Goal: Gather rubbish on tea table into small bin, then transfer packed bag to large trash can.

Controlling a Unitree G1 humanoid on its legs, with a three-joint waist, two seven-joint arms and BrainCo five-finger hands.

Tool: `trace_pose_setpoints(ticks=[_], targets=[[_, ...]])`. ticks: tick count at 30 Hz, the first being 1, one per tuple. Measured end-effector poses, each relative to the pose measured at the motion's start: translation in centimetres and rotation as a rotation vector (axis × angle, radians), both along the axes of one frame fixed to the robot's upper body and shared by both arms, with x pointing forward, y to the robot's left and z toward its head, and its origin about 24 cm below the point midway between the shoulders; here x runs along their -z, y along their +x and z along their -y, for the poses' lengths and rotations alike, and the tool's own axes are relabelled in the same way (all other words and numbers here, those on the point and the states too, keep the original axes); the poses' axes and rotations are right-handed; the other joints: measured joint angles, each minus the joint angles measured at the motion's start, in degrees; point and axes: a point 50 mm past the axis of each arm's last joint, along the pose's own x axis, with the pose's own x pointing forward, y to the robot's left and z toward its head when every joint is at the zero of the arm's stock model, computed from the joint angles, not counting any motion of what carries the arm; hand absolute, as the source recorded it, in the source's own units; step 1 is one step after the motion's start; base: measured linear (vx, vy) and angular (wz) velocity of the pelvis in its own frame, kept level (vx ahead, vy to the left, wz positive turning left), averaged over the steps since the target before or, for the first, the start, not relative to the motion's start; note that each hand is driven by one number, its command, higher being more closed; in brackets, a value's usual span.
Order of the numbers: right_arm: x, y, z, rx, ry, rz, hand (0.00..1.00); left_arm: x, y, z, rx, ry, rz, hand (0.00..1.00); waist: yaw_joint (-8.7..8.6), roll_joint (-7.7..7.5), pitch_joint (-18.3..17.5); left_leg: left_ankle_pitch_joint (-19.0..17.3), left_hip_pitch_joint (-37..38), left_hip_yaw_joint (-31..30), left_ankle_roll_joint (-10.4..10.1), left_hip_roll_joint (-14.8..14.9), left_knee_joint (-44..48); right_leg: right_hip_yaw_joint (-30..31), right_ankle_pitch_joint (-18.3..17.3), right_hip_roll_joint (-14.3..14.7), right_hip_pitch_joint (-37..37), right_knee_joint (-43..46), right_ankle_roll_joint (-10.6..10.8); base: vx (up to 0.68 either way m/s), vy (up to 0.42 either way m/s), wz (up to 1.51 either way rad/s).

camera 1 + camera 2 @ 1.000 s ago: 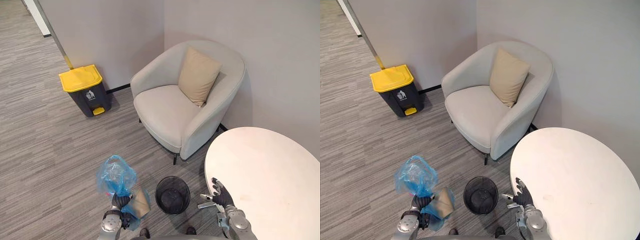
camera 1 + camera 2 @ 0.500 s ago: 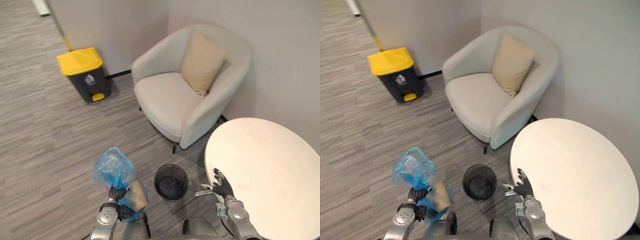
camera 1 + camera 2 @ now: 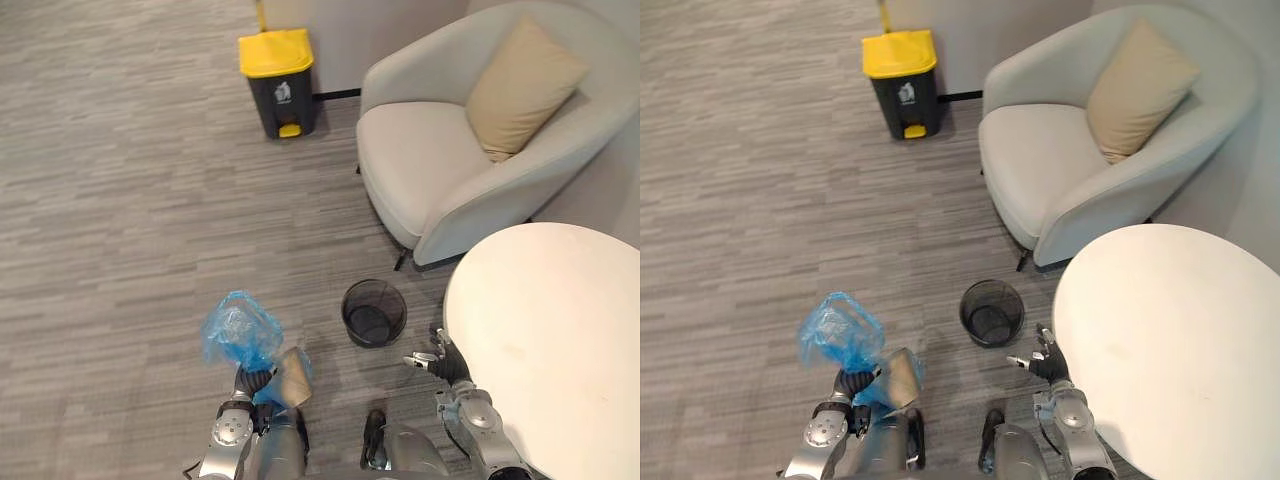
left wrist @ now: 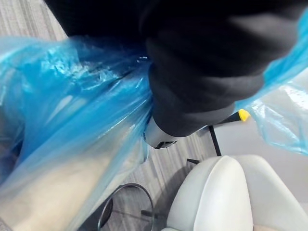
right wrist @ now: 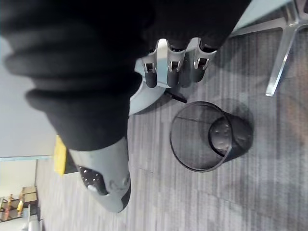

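Left robot hand still grips the blue bag, unchanged.

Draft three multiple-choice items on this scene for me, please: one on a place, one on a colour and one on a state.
1. Where does the small mesh bin stand?
A. On the floor beside the round table.
B. On top of that table.
C. On a shelf.

2. What colour is the lid of the large trash can?
A. Green.
B. Yellow.
C. Red.

3. The left robot hand is:
A. open and empty.
B. flat on the table.
C. shut on the blue bag.

Answers: 1 A, it stands on the floor by the table's edge; 2 B, the lid is bright yellow over a dark body; 3 C, it clutches the bag's gathered neck.
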Motion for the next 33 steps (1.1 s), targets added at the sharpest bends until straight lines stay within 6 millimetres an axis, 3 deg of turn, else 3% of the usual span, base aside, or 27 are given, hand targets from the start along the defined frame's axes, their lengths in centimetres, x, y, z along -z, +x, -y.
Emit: trace_pose_setpoints(ticks=[1, 2, 8, 13, 17, 20, 21, 22, 24, 25, 26, 28, 30, 31, 32, 33], targets=[[0.3, -0.4, 0.1, 0.017, 0.000, -0.015, 0.00, 0.0, 0.2, 0.2, 0.010, 0.000, -0.001, 1.00, -0.01, 0.28, -0.1, -0.9, 2.9, 1.6, -1.6, -0.1, -5.4, -1.0, 0.8, -0.2, -0.1, -0.9, 0.9, -0.10, 0.119, 0.70], [0.7, -0.6, 0.0, 0.027, 0.011, -0.034, 0.00, 0.1, 0.3, -0.1, 0.013, 0.010, -0.005, 1.00, 0.15, -0.65, 0.0, 0.4, 3.4, 2.1, -2.2, -1.1, -7.7, -1.0, 1.6, -1.1, -0.2, -1.6, 1.6, -0.13, 0.172, 0.39], [1.0, -0.7, -0.7, 0.013, 0.023, -0.047, 0.00, 0.5, -0.4, -0.9, 0.016, 0.039, -0.037, 1.00, 0.17, -0.37, -0.3, 0.1, 3.0, 2.9, -0.5, -3.2, -7.0, 0.4, 6.9, -2.0, 1.9, -7.6, 4.2, -0.10, 0.147, -0.06], [1.1, -0.8, -0.7, 0.012, 0.022, -0.061, 0.00, 0.5, -0.5, -1.2, 0.016, 0.063, -0.037, 1.00, 0.13, -0.35, -0.3, -1.3, 1.3, 3.0, 0.5, -3.7, -5.2, 1.2, 8.0, -2.1, 1.5, -9.4, 5.4, -0.05, 0.071, -0.03], [1.0, -0.4, -0.7, 0.008, 0.020, -0.061, 0.00, 0.4, -0.4, -1.8, -0.014, 0.066, -0.031, 1.00, 0.24, -0.36, -0.3, -4.3, -0.8, 2.9, 1.4, -3.6, -1.3, 1.8, 6.1, -2.7, -0.4, -5.9, 6.3, 0.01, 0.066, -0.04], [1.4, -0.7, -0.7, 0.009, 0.017, -0.085, 0.00, 0.5, -0.9, -2.0, -0.025, 0.066, -0.044, 1.00, 0.11, -0.82, -0.2, -8.2, -1.1, 2.8, 2.5, -4.3, 3.0, 2.3, 1.3, -5.2, -2.4, 2.7, 7.8, 0.09, 0.110, 0.12], [1.7, -1.1, -0.7, 0.007, 0.015, -0.102, 0.00, 0.7, -1.3, -2.2, -0.030, 0.068, -0.052, 1.00, 0.09, -1.60, -0.2, -10.2, 0.6, 2.4, 3.1, -6.0, 3.6, 3.4, -0.6, -7.4, -2.4, 8.1, 8.2, 0.13, 0.099, 0.22], [1.7, -1.2, -0.7, 0.007, 0.014, -0.105, 0.00, 0.7, -1.4, -2.2, -0.031, 0.068, -0.056, 1.00, -0.01, -1.67, -0.1, -10.8, 1.4, 2.1, 3.4, -6.4, 3.6, 4.4, -0.6, -7.8, -2.7, 10.2, 8.3, 0.14, 0.104, 0.26], [1.9, -1.4, -0.9, 0.008, 0.019, -0.109, 0.00, 0.4, -1.7, -2.4, -0.033, 0.074, -0.044, 1.00, -0.98, -2.26, 0.2, -11.6, 4.0, 0.0, 4.5, -7.6, 3.2, 8.4, 1.2, -8.4, -6.1, 20.7, 6.7, 0.21, 0.070, 0.44], [1.9, -1.5, -1.0, 0.008, 0.025, -0.113, 0.00, 0.3, -1.8, -2.6, -0.035, 0.080, -0.041, 1.00, -1.54, -2.42, 0.4, -11.9, 4.8, -1.3, 4.9, -7.7, 3.2, 10.0, 0.3, -7.8, -7.5, 24.1, 7.2, 0.34, 0.030, 0.61], [2.0, -1.6, -1.2, 0.009, 0.031, -0.115, 0.00, 0.2, -1.6, -2.8, -0.033, 0.085, -0.036, 1.00, -1.56, -2.42, 0.5, -12.6, 5.5, -2.8, 5.2, -7.6, 3.1, 10.8, -2.8, -5.9, -8.6, 24.1, 7.7, 0.30, -0.025, 0.47], [1.9, -1.4, -1.4, 0.008, 0.035, -0.110, 0.00, -0.1, -1.3, -3.3, -0.031, 0.104, -0.027, 1.00, -1.53, -3.58, 0.7, -13.4, 6.7, -4.0, 4.8, -7.6, 2.1, 10.5, -4.3, -3.5, -10.9, 20.7, 7.0, 0.30, -0.106, 0.42], [2.1, -1.5, -0.9, 0.010, 0.022, -0.120, 0.00, -0.1, -0.9, -3.2, -0.032, 0.101, -0.027, 1.00, -1.89, -3.66, 0.9, -13.2, 8.8, -5.0, 3.9, -7.3, 0.7, 7.8, -3.8, -1.5, -12.5, 14.5, 6.5, 0.36, -0.147, 0.51], [2.3, -1.8, -0.6, 0.013, 0.014, -0.135, 0.00, -0.1, -0.8, -3.0, -0.030, 0.096, -0.024, 1.00, -2.71, -3.86, 0.8, -13.5, 10.8, -6.1, 1.8, -7.7, -0.4, 7.2, -1.1, -0.6, -11.9, 8.1, 5.4, 0.46, -0.172, 0.76], [2.3, -1.9, 0.0, 0.018, -0.003, -0.146, 0.00, 0.1, -0.6, -2.6, -0.027, 0.082, -0.029, 1.00, -3.19, -3.18, 0.6, -14.2, 12.7, -8.1, 0.2, -7.3, -0.9, 6.4, 3.7, -0.3, -10.1, 7.9, 1.5, 0.48, -0.170, 0.64], [2.3, -2.0, 0.4, 0.020, -0.014, -0.149, 0.00, 0.2, -0.6, -2.3, -0.027, 0.072, -0.033, 1.00, -2.77, -1.88, 0.4, -14.0, 13.1, -8.3, -0.2, -6.3, -1.5, 5.5, 3.7, 0.3, -10.1, 8.1, 1.4, 0.50, -0.144, 0.36]])
